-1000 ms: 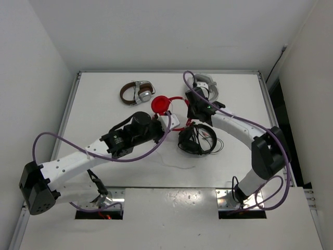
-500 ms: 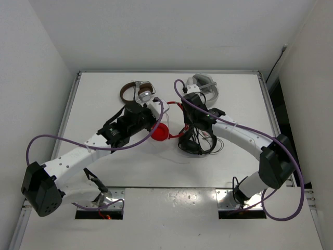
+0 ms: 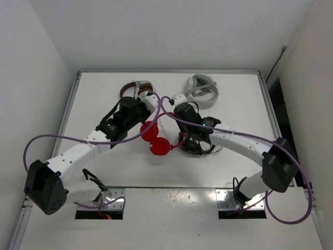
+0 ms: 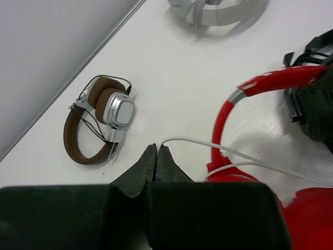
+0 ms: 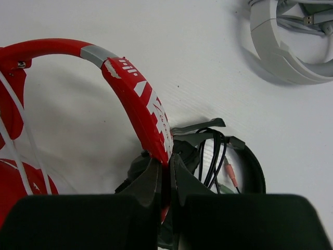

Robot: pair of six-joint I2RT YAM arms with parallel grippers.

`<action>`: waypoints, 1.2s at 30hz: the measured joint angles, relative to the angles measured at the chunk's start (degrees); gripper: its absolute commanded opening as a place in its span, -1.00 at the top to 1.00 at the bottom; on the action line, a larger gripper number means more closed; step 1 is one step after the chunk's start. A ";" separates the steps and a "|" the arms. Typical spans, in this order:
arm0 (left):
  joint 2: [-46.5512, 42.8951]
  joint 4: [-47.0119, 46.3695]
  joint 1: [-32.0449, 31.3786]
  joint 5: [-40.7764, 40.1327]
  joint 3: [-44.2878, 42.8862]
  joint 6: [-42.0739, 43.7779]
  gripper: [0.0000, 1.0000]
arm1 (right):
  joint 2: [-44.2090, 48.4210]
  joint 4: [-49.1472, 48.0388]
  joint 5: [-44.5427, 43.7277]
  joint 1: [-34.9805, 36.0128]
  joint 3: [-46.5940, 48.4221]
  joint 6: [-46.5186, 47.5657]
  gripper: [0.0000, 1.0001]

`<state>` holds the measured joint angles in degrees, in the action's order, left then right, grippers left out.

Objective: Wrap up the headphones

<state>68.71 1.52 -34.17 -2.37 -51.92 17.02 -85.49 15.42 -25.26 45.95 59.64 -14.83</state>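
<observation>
In the top external view, the red headphones (image 3: pixel 155 138) were seen near the middle of the table (image 3: pixel 93 99), between the two arms. The black headphones (image 3: pixel 200 145) were seen just beside them on the right. The brown-and-silver headphones (image 3: pixel 130 89) and a white headset (image 3: pixel 204 89) were found toward the far edge.

In the left wrist view, the left gripper (image 4: pixel 156 152) was shown with its jaws pressed together and the thin white cable (image 4: pixel 208 148) pinched at their tips. From there the cable was led off to the right, past the red headband (image 4: pixel 223 120). The brown-and-silver headphones were seen lying apart to the left.

In the right wrist view, the right gripper (image 5: pixel 165 169) was shown clamped on the headband, whose arch was carried up and to the left. The black headphones were partly hidden beneath it, and the white headset was seen in the upper right corner
</observation>
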 measured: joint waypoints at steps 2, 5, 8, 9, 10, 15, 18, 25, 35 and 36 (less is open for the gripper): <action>0.48 -0.63 0.81 -0.61 -0.02 0.72 1.00 | 0.09 -0.07 0.00 0.02 -0.33 0.92 1.00; 1.36 -0.81 2.29 -1.09 -0.02 1.25 1.00 | 0.76 -0.28 0.35 -0.39 -0.74 1.60 1.00; 2.23 -1.09 3.41 -1.55 0.00 1.77 1.00 | 1.68 -0.35 1.55 -1.11 -0.74 1.95 1.00; 2.49 -1.31 3.78 -1.60 0.00 1.84 1.00 | 2.08 -0.35 2.10 -1.40 -0.74 2.03 1.00; 2.86 -1.49 4.26 -1.62 0.00 1.90 1.00 | 2.49 -0.33 2.89 -1.70 -0.74 2.08 1.00; 5.97 -1.86 7.41 -0.90 0.02 1.90 1.00 | 3.45 -0.33 6.32 -2.80 -0.72 2.19 1.00; 8.04 -1.16 9.44 0.92 0.02 1.51 1.00 | 3.45 -0.17 8.39 -3.63 -0.63 2.16 1.00; 8.85 -0.55 14.40 7.76 0.87 -0.57 0.63 | 3.45 0.66 12.02 -7.80 0.37 1.03 1.00; 7.19 -1.14 19.08 14.23 5.40 -5.51 0.24 | 3.41 3.58 13.38 -14.45 2.38 -1.42 1.00; 6.38 -1.16 19.28 14.82 6.16 -5.90 0.22 | 3.37 3.85 13.44 -15.02 2.64 -1.84 1.00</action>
<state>75.09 0.36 -14.90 12.45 -45.76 11.11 -82.13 19.27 -11.81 30.94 62.28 -16.67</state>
